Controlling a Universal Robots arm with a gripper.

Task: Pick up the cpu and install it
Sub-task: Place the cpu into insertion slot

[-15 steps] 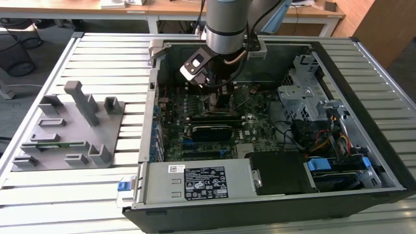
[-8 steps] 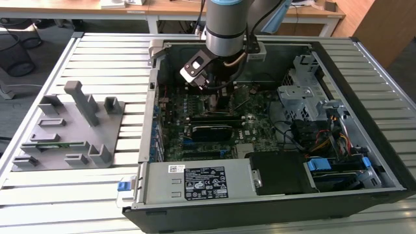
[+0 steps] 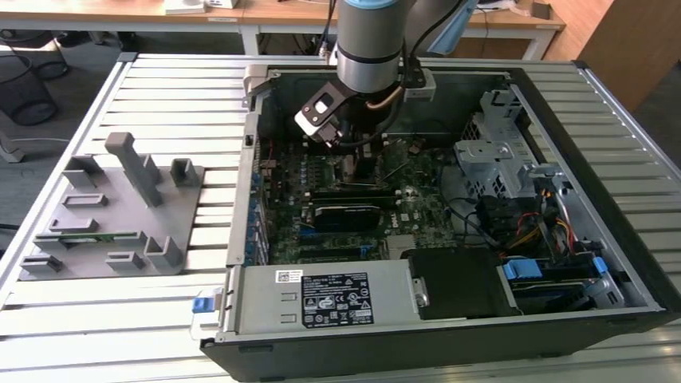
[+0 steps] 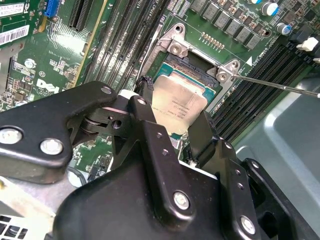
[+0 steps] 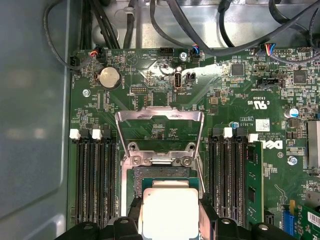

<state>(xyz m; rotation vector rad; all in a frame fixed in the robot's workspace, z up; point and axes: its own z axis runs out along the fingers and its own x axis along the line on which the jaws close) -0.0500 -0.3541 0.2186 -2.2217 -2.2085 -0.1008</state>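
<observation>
The hand (image 4: 173, 124) gripped the cpu (image 4: 178, 104) by two opposite edges, holding it over the open socket (image 4: 190, 67) — presumably for square seating.

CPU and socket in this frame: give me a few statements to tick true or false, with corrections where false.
1. The end effector has a finger on each of two opposite edges of the cpu. True.
2. The load plate is closed over the socket. False: it stands swung open, off the socket.
3. The cpu lies on the grey fixture tray. False: it is at the socket inside the computer case, away from that tray.
4. A coin cell battery sits on the motherboard. True.
</observation>
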